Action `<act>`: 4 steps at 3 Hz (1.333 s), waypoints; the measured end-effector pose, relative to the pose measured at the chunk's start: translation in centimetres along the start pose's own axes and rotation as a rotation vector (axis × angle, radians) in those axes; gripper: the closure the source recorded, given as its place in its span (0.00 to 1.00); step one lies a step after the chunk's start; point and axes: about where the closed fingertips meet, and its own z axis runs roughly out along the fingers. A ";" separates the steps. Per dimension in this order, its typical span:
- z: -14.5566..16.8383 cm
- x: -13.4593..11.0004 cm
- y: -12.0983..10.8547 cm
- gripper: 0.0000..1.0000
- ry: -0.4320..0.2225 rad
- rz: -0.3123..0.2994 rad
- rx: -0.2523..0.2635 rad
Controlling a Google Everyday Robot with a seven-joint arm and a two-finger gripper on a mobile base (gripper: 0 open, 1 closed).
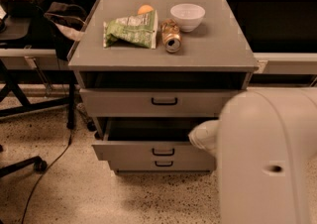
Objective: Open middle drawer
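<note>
The middle drawer of the grey cabinet is pulled out toward me, with its dark inside showing above the front. Its small black bar handle is at the centre of the front. My gripper is at the right end of the open drawer, just above the front's top edge. Only its white rounded wrist end shows. The large white arm covers the lower right of the view and hides the drawer's right end.
The top drawer and the bottom drawer sit further back. On the cabinet top lie a green chip bag, an orange, a tipped can and a white bowl. A chair base and cable are on the floor at left.
</note>
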 end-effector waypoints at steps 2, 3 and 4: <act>-2.2 3.8 1.0 1.00 -0.032 0.056 0.029; -4.3 8.0 2.8 1.00 0.007 0.125 0.016; -4.5 7.8 2.7 1.00 0.008 0.125 0.016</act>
